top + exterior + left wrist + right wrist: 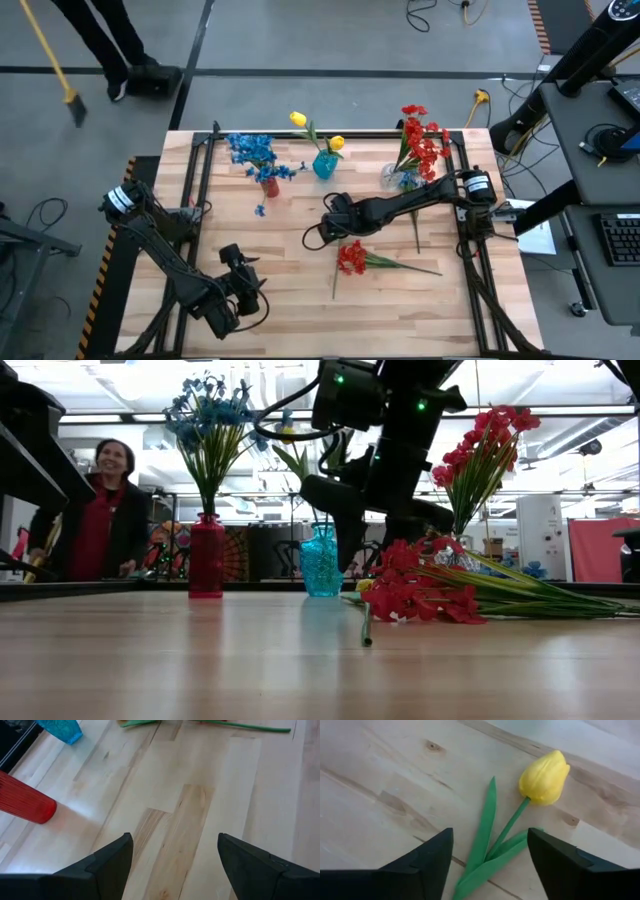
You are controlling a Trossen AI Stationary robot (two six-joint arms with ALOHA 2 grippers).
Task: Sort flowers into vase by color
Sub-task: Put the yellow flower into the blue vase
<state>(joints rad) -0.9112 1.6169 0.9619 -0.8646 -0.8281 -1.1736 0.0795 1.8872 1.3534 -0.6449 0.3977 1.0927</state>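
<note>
Right end effector (333,214) hovered over mid-surface, just in front of the blue vase (324,164), fingers spread, nothing gripped. Yellow tulip (544,776) lay flat on the wooden surface (290,290) directly between and ahead of those fingers: bloom farthest from the end effector, stem and leaves running back toward the gap. Long axis roughly in line with the wrist's forward direction, slightly skewed. Looked like a pickup lining up; a grasp across the stem below the bloom would probably suit, closing across the axis.

Left end effector (243,290) parked at the near-left of the surface, well apart from the blue vase, fingers wide open and empty. Right arm clearly nearer the tulip.

Red spray (352,259) lay loose in front of the right end effector. Blue vase already held two yellow tulips; red vase (270,186) beside it held blue blooms; clear vase (400,178) to the other side held red ones.

No readable labels or writing seen.
</note>
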